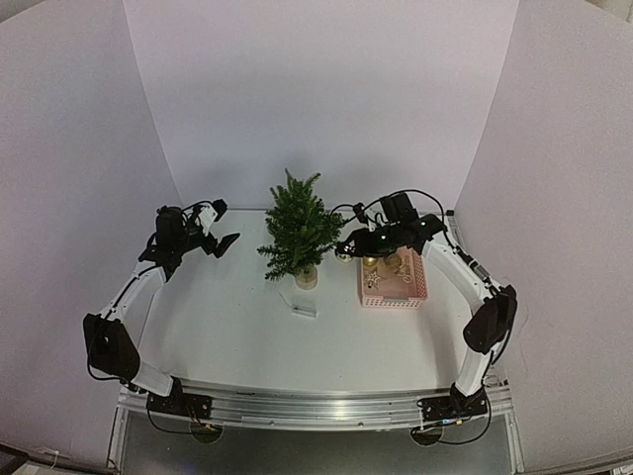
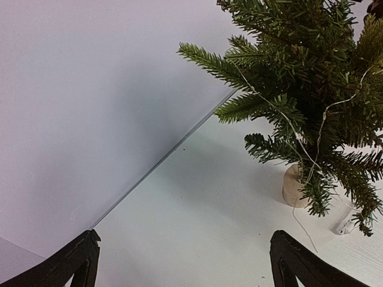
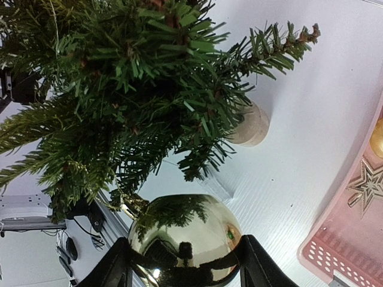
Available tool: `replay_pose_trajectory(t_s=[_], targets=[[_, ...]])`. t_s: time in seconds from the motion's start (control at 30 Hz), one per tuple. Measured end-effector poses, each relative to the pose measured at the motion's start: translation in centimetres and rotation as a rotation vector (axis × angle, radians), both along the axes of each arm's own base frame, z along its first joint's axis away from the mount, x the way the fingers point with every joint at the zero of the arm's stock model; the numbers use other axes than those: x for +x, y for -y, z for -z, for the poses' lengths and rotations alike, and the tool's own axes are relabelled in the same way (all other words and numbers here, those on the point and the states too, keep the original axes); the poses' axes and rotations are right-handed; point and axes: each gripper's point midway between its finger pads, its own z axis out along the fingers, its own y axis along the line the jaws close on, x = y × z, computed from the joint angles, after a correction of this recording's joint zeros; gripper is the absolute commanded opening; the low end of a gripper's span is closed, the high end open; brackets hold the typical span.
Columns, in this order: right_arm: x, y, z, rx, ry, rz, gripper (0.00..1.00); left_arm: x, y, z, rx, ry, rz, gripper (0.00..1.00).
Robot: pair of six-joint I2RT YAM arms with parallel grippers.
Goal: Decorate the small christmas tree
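Note:
The small christmas tree stands upright on the table in a pale pot, with a thin wire running through its branches. My right gripper is shut on a shiny gold bauble, held right against the tree's right-side branches; the bauble's cap and gold loop sit among the needles. In the top view that gripper is at the tree's right edge. My left gripper hangs open and empty, left of the tree.
A pink basket right of the tree holds gold ornaments, including a star. A small clear plastic box lies in front of the pot. White backdrop walls close in the table at the back and sides.

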Motion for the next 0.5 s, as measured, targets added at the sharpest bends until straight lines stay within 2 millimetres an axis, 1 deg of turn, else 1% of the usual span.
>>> replay_pose_trajectory(t_s=[0.23,0.5], targets=[[-0.1,-0.2,0.3,0.003,-0.011,-0.007,0.0,0.0,0.0,0.0,0.0,0.0,0.0,0.99],[0.1,-0.4,1.2,-0.004,-0.032,-0.011,0.01,0.0,0.0,0.0,0.0,0.0,0.0,0.99]])
